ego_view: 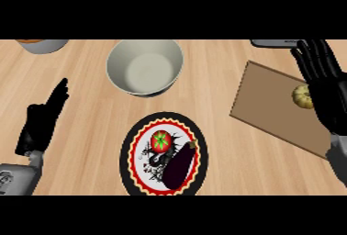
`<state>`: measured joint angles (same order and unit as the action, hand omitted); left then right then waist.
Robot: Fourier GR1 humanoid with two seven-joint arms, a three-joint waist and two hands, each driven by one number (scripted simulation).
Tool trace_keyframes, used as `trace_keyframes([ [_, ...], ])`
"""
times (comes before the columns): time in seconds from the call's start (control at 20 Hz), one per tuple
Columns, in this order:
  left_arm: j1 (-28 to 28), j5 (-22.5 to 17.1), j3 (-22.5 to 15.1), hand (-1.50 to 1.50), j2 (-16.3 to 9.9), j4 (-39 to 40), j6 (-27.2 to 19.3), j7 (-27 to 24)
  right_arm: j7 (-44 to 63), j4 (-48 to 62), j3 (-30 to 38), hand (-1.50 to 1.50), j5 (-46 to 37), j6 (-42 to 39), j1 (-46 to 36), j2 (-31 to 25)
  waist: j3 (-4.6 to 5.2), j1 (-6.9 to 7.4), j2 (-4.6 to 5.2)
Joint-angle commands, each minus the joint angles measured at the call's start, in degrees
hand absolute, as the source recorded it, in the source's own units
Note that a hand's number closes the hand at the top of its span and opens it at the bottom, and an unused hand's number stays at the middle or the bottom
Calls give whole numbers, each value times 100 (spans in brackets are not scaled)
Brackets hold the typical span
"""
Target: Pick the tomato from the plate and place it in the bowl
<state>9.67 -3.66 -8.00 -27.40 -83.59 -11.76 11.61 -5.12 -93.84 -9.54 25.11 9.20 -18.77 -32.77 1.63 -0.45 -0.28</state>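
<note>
A red tomato (pixel 160 141) with a green stem lies on the upper left part of a round plate (pixel 138 142) with a black and red rim. Beside it on the plate rests a dark purple eggplant (pixel 178 164). A grey bowl (pixel 145 66) stands beyond the plate, with nothing visible inside. My left hand (pixel 42 124) is open at the left edge, fingers straight and pointing away, well left of the plate. My right hand (pixel 327 87) is open at the right edge, fingers up, far from the tomato.
A brown cutting board (pixel 271 105) lies at the right, with a yellowish round item (pixel 303 97) on it, partly behind my right hand. A pale container (pixel 43 44) shows at the top left corner. A dark object (pixel 271 43) sits at the top right edge.
</note>
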Motion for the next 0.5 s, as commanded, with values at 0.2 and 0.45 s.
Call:
trace_keyframes([
  [0.2,360,-709,67,0,231,-186,748,-93,593,563,-1963,150,-839,431,-167,1506,-151,299,80],
  [0.45,340,-1246,157,0,388,-78,1113,64,-179,1127,-2992,-150,-2916,1635,-131,2059,-157,255,78],
])
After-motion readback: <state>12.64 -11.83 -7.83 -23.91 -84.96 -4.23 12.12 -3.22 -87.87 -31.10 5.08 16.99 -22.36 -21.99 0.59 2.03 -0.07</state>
